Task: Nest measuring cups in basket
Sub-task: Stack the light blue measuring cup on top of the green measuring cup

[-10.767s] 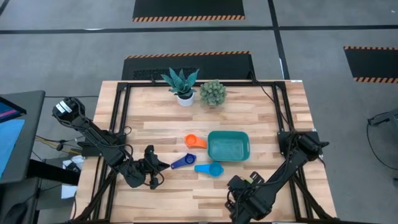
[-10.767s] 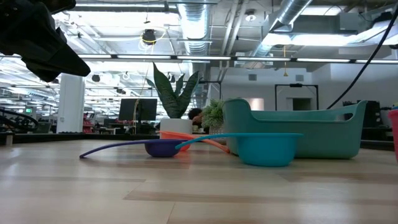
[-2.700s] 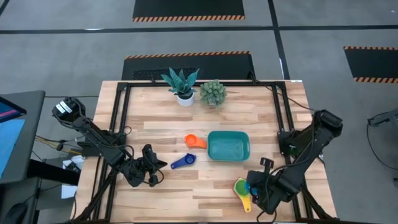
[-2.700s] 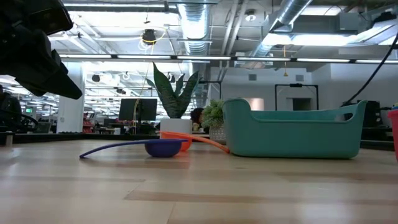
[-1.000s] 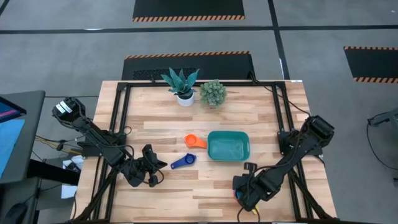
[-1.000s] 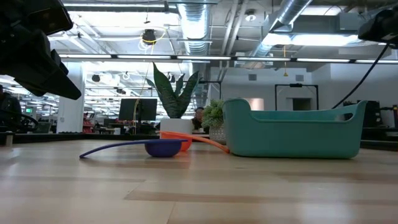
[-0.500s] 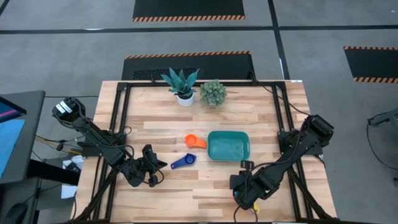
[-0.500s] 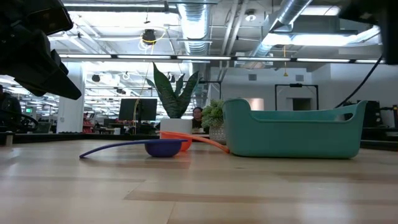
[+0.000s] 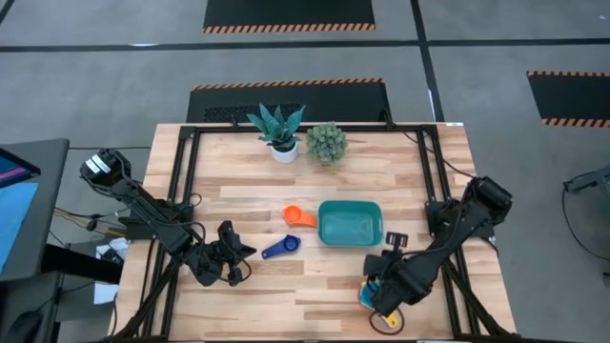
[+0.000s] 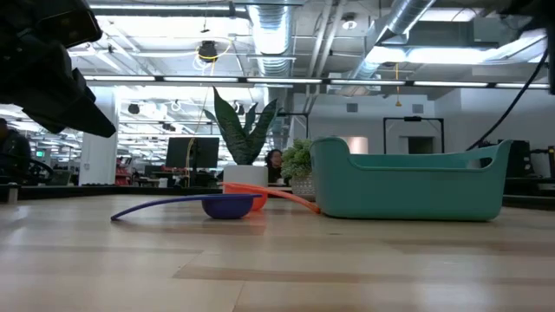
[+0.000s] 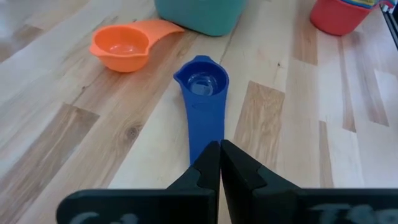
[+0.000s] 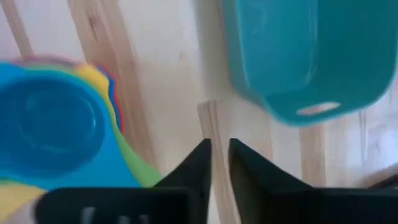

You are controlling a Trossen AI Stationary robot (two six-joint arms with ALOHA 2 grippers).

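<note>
The nesting is partly done. A stack of cups point(image 12: 59, 130), light blue on top with yellow, green and red under it, sits near the bench's front edge toward the right corner, in front of the basket point(image 9: 350, 223) and apart from it. The right end effector point(image 9: 381, 293) hangs beside this stack, its fingers nearly together with a thin gap, and they pinch nothing that I can see.

The orange cup point(image 9: 297, 216) and the dark blue cup point(image 9: 279, 248) lie loose left of the basket, which is empty. The left end effector point(image 11: 220, 163) waits, pressed together, just left of the dark blue cup's handle.

Next, I think, a loose cup must go to the stack, then all into the basket.

Half a second ago the right arm covered the stack; now it shows again.
</note>
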